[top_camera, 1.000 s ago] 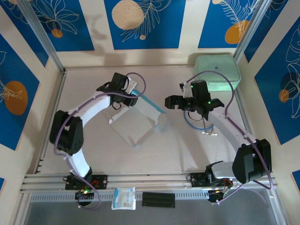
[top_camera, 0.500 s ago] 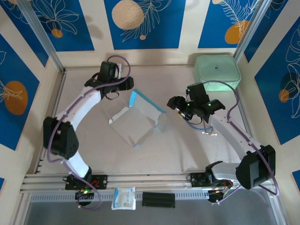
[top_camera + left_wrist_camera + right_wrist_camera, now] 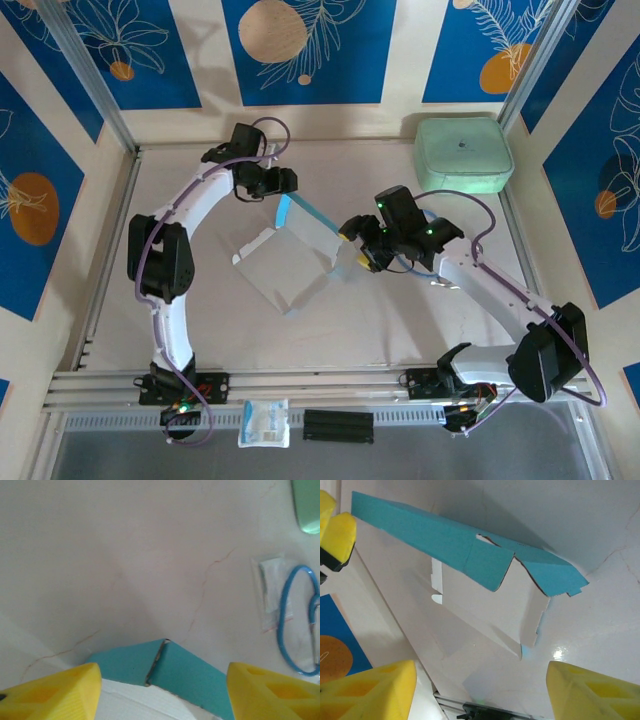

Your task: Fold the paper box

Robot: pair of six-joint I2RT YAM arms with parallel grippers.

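The paper box (image 3: 295,250) lies partly unfolded mid-table, whitish inside, with a light blue wall raised along its far right edge. My left gripper (image 3: 280,187) hovers just behind the box's far corner, open. In the left wrist view the blue flaps (image 3: 170,667) meet at a slit between the yellow fingers (image 3: 50,692), and the left gripper (image 3: 162,695) grips nothing. My right gripper (image 3: 353,245) stands open at the box's right edge. The right wrist view looks across the blue wall (image 3: 460,550) and white panel (image 3: 485,605); the right gripper (image 3: 480,690) is empty.
A mint-green case (image 3: 463,152) sits at the back right corner. A blue cable loop (image 3: 297,622) and a small clear packet (image 3: 272,587) lie right of the box, under the right arm. A white packet (image 3: 264,422) and a black block (image 3: 338,425) rest on the front rail.
The left gripper moved off the box's far corner, swung away to the back left, then returned close behind that corner. The right gripper moved left to the box's right edge and narrowed somewhat.
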